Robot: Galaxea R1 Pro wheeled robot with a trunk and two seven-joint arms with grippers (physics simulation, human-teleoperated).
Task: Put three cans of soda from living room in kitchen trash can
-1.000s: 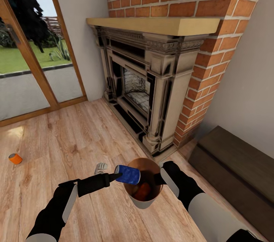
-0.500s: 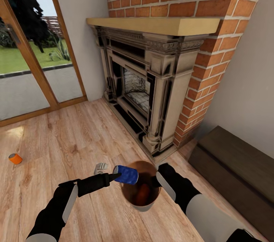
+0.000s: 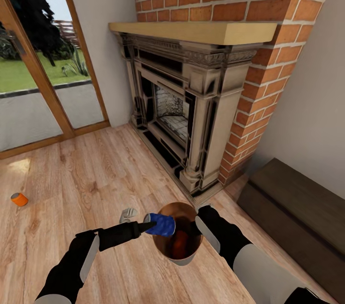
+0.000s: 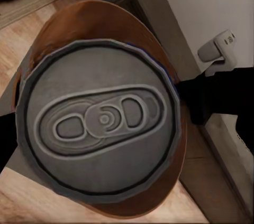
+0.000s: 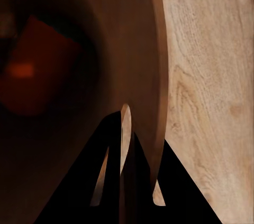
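Observation:
In the head view my left gripper (image 3: 149, 222) is shut on the blue can of soda (image 3: 161, 225), which lies on its side over the near-left rim of the tash can (image 3: 184, 259). The left wrist view shows the blue can's silver top (image 4: 103, 121) in front of the tash can's copper inside (image 4: 79, 18). An orange can (image 3: 180, 244) lies in the tash can and appears as the orange can (image 5: 34, 71) in the right wrist view. My right gripper (image 3: 196, 226) is shut on the tash can's rim (image 5: 126, 129). Another orange can (image 3: 19, 199) lies on the floor far left.
The brick fireplace (image 3: 187, 117) with its dark surround stands straight ahead. Wood-framed glass doors (image 3: 43, 79) are at the left, and a dark low bench (image 3: 297, 208) is at the right. The small grey object (image 3: 127, 214) beside the blue can is part of my left gripper.
My left gripper has dropped a little with the blue can, toward the tash can's rim. The right arm and the tash can have shifted slightly left.

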